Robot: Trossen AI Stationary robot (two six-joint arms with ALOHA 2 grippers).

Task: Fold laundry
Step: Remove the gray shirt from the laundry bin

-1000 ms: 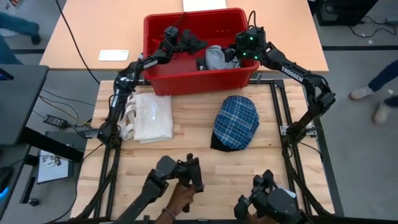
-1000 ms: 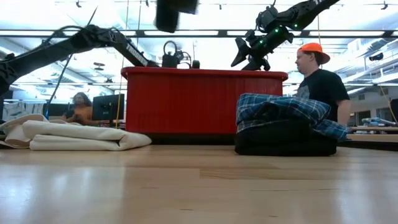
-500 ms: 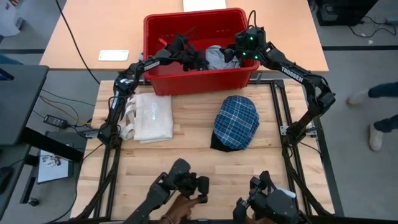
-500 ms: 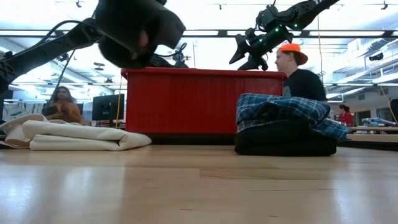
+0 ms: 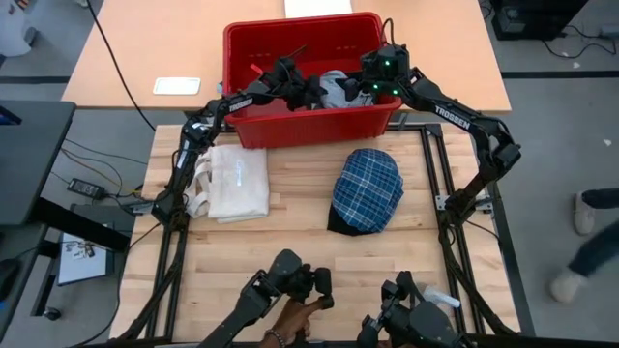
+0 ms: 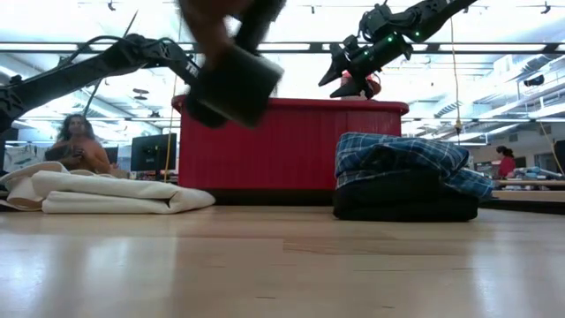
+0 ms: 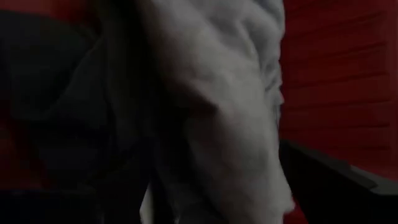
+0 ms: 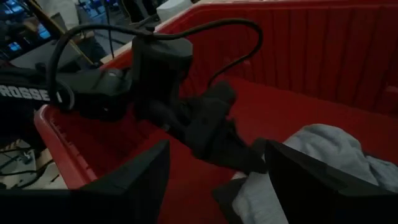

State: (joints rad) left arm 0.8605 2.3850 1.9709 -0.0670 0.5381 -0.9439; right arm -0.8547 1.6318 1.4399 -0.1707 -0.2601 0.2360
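Observation:
A red bin (image 5: 309,121) stands at the table's far edge. In it lies the grey garment (image 5: 338,89) (image 8: 323,155), with dark cloth, seemingly the black garment (image 7: 56,106), beside it. My left gripper (image 5: 302,89) is down inside the bin, right up against the grey garment (image 7: 230,112), which fills its wrist view. My right gripper (image 5: 375,87) (image 8: 217,149) hovers open above the bin's right part, over the grey garment, touching nothing. The folded blue-and-white plaid garment (image 5: 368,187) (image 6: 402,155) rests flat on the table, near the bin.
A folded cream cloth (image 5: 237,182) (image 6: 106,193) lies on the table's left part. At the near edge, a person's hand (image 5: 285,314) works two dark control arms; one blurs across the low view (image 6: 234,79). People sit in the room beyond.
My left gripper has moved down inside the bin, closing in on the grey garment. The control arm at the near edge has swung across the low view. The garments on the table have stayed put.

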